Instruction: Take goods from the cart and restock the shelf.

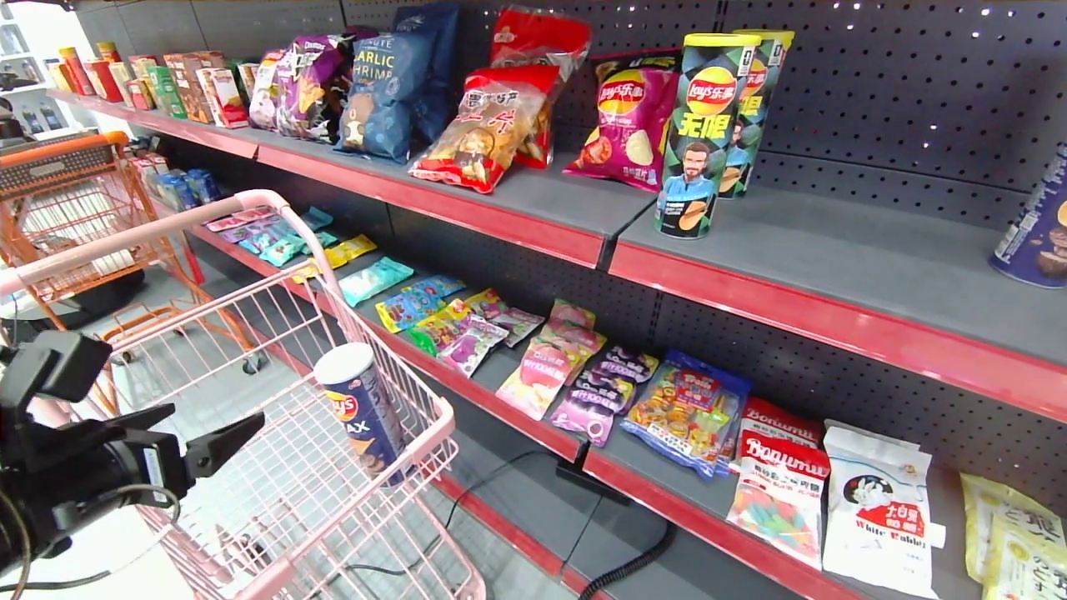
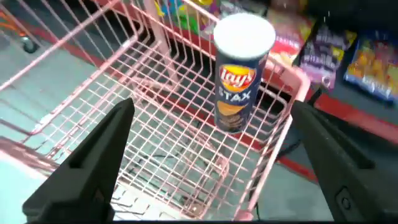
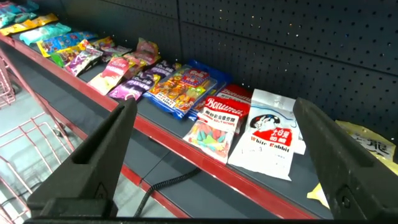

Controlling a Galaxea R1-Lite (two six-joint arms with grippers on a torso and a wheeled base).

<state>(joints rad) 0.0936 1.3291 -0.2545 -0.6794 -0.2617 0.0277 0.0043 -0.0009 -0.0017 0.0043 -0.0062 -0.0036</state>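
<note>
Left gripper (image 1: 212, 429), lower left of the head frame: fingers spread wide, nothing between them, hovering over the open basket of the pink cart (image 1: 275, 325). Right gripper (image 3: 214, 106): fingers likewise apart and empty, held in front of the lower shelf (image 3: 155, 127), where flat candy bags (image 3: 180, 84) lie in a row. Risk, as I judge it: the chip can (image 1: 367, 412) is a tall, smooth cylinder standing on a wire floor, so an off-centre approach could let one finger tap it and topple it before the other closes. It also sits hard in the basket's corner, against the rim on the shelf side, which leaves little room for a finger behind it; a finger could catch the wire there. The cart is on wheels, so a push might roll it off position. A grip near the white lid could let the can swing or slip. Position: the can stands roughly upright at centre-left of the head frame, ahead of the left gripper and well apart from it, across the basket. From the left wrist, the can (image 2: 239, 74) falls on the line between the two fingers but beyond their tips, not yet within them. Farther out, the upper shelf (image 1: 834, 250) has bare grey deck at right of frame, just beside two upright cans (image 1: 700, 133), a likely slot for this one.
</note>
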